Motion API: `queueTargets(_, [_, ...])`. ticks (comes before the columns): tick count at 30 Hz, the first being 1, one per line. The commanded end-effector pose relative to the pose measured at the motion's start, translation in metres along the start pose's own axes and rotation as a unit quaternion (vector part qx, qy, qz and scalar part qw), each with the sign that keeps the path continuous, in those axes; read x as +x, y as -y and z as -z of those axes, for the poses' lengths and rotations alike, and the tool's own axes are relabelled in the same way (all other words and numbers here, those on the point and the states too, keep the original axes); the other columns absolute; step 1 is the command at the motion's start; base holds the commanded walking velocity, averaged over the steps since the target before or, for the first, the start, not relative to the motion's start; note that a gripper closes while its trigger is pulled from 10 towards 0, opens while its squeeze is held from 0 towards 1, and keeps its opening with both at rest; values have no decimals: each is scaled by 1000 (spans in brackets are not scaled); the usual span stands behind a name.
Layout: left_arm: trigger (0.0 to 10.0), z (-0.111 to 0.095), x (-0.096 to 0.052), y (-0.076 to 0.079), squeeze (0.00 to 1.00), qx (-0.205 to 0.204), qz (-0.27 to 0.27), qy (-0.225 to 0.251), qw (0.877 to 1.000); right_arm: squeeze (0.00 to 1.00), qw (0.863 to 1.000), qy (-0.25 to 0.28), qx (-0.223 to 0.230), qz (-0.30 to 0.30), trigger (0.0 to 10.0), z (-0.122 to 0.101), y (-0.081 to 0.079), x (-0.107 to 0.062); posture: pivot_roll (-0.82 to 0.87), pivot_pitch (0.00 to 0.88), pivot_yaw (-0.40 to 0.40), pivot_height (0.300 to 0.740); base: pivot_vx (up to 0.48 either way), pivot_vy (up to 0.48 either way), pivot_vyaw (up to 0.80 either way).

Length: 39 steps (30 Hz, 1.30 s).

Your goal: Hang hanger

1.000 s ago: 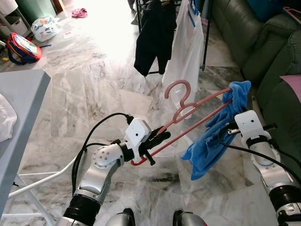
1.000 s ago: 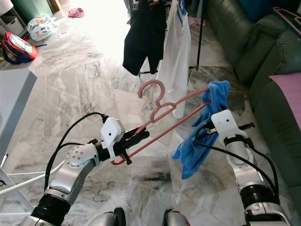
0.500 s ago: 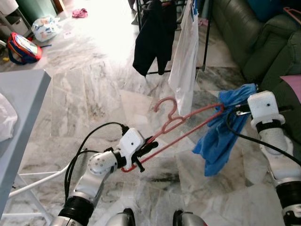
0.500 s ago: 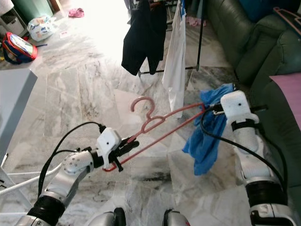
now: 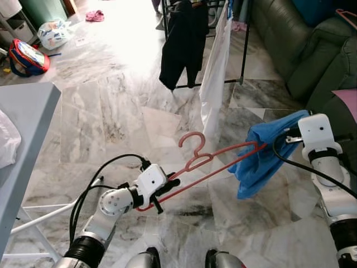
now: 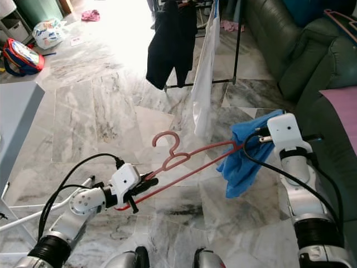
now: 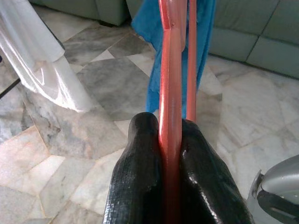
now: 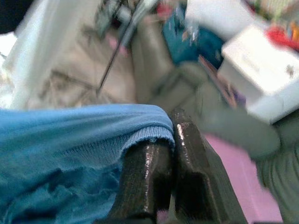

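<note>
A pink plastic hanger [image 5: 215, 162] is held low over the marble floor, hook up. My left gripper [image 5: 167, 188] is shut on its near end; the left wrist view has both fingers [image 7: 140, 172] pressed on the pink bar [image 7: 169, 93]. A blue cloth [image 5: 268, 153] hangs beside the hanger's far end. My right gripper [image 5: 289, 135] is shut on the edge of the blue cloth [image 8: 70, 140]. A drying rack [image 5: 245, 39] ahead carries a black garment [image 5: 181, 42] and a white plastic bag.
A green sofa [image 5: 301, 39] runs along the right, close to my right arm. A grey table [image 5: 22, 117] stands at the left with white legs on the floor. Bags [image 5: 25, 56] and clutter lie on the floor at the far left.
My left gripper has dropped lower and nearer with the hanger's end. My right gripper has risen and swung right with the cloth, then settled slightly lower. The hanger now lies flatter.
</note>
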<state>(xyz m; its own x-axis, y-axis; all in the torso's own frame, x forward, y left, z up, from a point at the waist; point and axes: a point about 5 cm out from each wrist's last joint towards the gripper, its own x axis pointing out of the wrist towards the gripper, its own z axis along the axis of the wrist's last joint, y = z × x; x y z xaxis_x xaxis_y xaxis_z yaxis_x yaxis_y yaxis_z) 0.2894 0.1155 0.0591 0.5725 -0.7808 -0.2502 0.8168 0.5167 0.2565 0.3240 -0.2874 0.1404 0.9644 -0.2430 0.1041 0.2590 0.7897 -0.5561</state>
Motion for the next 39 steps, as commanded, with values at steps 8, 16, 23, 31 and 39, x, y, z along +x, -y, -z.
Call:
queueTargets(8, [0, 41, -14, 10, 0, -52, -40, -65, 996, 0, 985, -93, 114, 89, 0, 39, 3, -21, -44, 195, 56, 740, 0, 0, 0])
queueTargets(16, [0, 45, -1, 27, 0, -20, 21, -90, 996, 0, 984, -9, 174, 26, 0, -5, -27, -6, -59, 190, 50, 740, 0, 0, 0])
queueTargets(23, [0, 36, 14, 37, 0, 6, 57, -79, 995, 0, 967, 78, 238, -54, 0, -63, -56, 8, -56, 191, 46, 740, 0, 0, 0])
queueTargets(31, [0, 28, 25, 41, 0, 21, 70, -68, 995, 0, 932, 151, 261, -203, 0, -105, -92, -11, -53, 192, 45, 740, 0, 0, 0])
queueTargets(39, [0, 31, 22, 39, 0, 21, 69, -71, 995, 0, 957, 120, 230, -133, 0, -82, -71, -8, -60, 192, 48, 740, 0, 0, 0])
